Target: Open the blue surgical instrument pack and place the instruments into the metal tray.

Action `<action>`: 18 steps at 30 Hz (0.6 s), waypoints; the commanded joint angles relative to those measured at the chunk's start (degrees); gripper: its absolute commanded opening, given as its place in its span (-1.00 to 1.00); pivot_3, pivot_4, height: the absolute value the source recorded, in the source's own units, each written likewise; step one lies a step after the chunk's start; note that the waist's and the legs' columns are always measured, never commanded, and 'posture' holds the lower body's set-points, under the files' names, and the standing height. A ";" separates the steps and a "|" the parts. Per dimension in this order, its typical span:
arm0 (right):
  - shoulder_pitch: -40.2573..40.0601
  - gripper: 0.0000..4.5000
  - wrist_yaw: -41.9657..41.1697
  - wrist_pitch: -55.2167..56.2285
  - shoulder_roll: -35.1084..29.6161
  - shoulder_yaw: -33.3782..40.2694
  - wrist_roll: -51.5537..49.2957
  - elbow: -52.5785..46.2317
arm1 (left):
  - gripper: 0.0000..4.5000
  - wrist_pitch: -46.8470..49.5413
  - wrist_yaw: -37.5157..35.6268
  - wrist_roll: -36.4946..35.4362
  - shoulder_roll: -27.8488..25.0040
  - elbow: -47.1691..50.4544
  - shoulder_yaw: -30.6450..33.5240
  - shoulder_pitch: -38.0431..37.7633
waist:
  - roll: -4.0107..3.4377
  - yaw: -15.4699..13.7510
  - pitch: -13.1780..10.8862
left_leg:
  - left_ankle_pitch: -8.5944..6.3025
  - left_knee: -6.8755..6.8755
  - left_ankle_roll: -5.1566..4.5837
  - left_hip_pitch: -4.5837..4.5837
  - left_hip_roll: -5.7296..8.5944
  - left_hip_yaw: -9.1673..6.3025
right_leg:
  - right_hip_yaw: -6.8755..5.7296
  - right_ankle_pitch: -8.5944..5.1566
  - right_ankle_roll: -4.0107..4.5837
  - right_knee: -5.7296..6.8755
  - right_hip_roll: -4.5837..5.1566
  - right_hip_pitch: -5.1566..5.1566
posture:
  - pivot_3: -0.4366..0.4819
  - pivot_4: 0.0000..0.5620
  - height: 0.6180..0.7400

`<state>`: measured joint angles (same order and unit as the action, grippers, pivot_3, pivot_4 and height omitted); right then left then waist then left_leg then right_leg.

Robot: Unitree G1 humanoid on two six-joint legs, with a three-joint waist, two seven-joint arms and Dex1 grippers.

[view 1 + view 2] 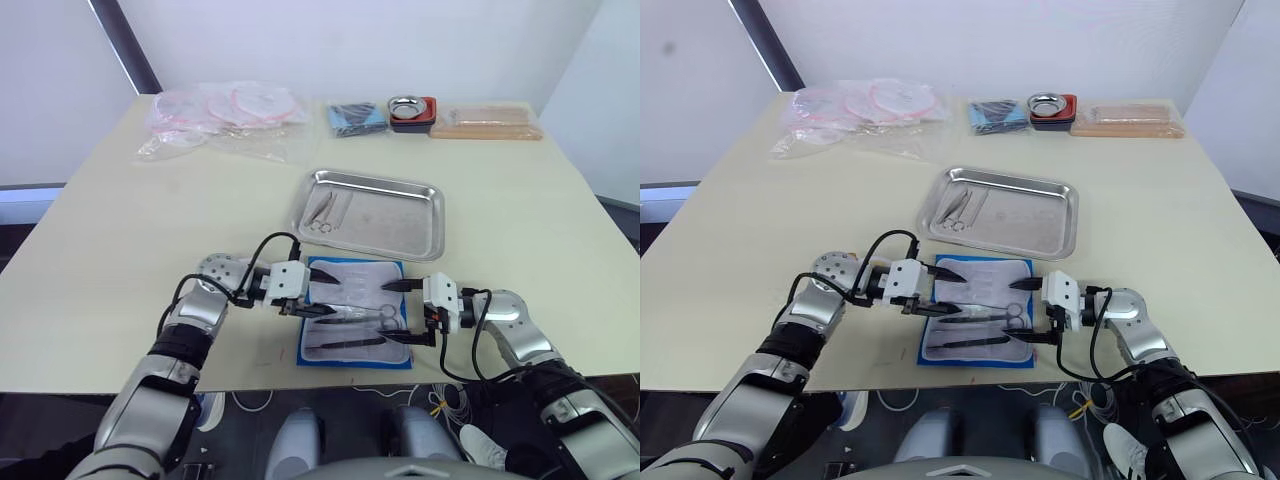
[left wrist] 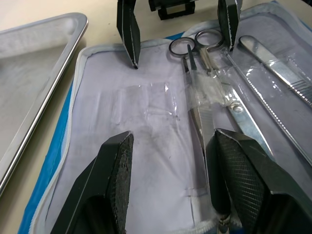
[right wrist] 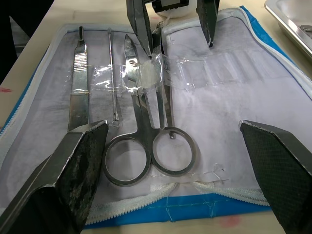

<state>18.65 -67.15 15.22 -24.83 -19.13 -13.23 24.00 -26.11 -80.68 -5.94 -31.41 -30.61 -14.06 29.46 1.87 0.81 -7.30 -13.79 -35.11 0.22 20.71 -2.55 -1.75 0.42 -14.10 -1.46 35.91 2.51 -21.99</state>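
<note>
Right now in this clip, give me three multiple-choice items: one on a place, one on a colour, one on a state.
1. Where does the blue surgical instrument pack lie?
A. inside the metal tray
B. on the table, on the robot's side of the metal tray
C. by the plastic bags

2. What colour is the pack's lining?
A. pale grey-white
B. red
C. black

3. How is the pack?
A. zipped shut
B. rolled up
C. opened flat

Answers:
1 B: the pack sits between the tray and the table's near edge.
2 A: the right wrist view shows pale lining inside a blue border.
3 C: scissors and other instruments lie exposed, with the left gripper and right gripper over them, fingers apart.
</note>
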 commanded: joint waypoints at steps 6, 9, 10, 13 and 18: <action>-5.45 1.00 2.08 -4.12 -1.50 -4.35 8.54 7.94 | 0.26 -0.19 -1.98 -1.94 0.83 1.37 -0.29 -0.97 | 0.00 0.00 0.00 | 0.00 0.00 0.00 0.00 0.00 -0.02 | -0.03 0.00 0.00 0.00 -0.01 0.00 | -0.05 -0.47 1.00; -5.40 1.00 2.09 -4.14 -1.57 -4.30 8.54 7.96 | 0.26 -0.06 -2.43 -1.80 0.80 1.39 -0.54 -1.18 | 0.00 0.00 0.00 | 0.00 0.00 0.00 0.00 0.01 -0.03 | -0.05 0.00 0.00 0.00 -0.01 0.01 | -0.05 -0.47 1.00; -5.40 1.00 2.10 -4.14 -1.58 -4.29 8.54 7.96 | 0.26 0.04 -2.60 -1.73 0.78 1.34 -0.60 -1.18 | 0.00 0.00 0.00 | 0.00 0.00 0.00 0.00 0.01 -0.04 | -0.05 0.00 0.00 0.00 -0.01 0.01 | -0.05 -0.47 1.00; -5.41 1.00 2.08 -4.14 -1.63 -4.28 8.54 7.96 | 0.14 0.41 -2.80 -1.20 0.72 0.72 -0.85 -1.04 | 0.00 0.00 0.00 | 0.00 0.00 0.00 0.00 0.01 -0.04 | -0.06 0.00 0.00 0.00 -0.01 0.01 | -0.05 -0.47 1.00; -5.29 1.00 2.06 -4.04 -1.73 -4.19 8.54 8.18 | -0.62 0.97 -2.88 -0.78 0.93 0.25 -1.08 -0.84 | 0.00 0.00 0.00 | 0.00 0.00 0.00 0.00 0.02 -0.06 | -0.10 0.00 0.00 0.00 -0.02 0.01 | -0.05 -0.47 1.00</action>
<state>18.63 -67.09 15.22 -24.81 -19.14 -13.23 24.00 -25.59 -83.54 -6.89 -30.62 -30.42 -14.62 28.73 1.87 0.81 -7.30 -13.79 -35.11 0.22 20.72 -2.53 -1.82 0.32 -14.10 -1.46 35.91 2.49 -21.98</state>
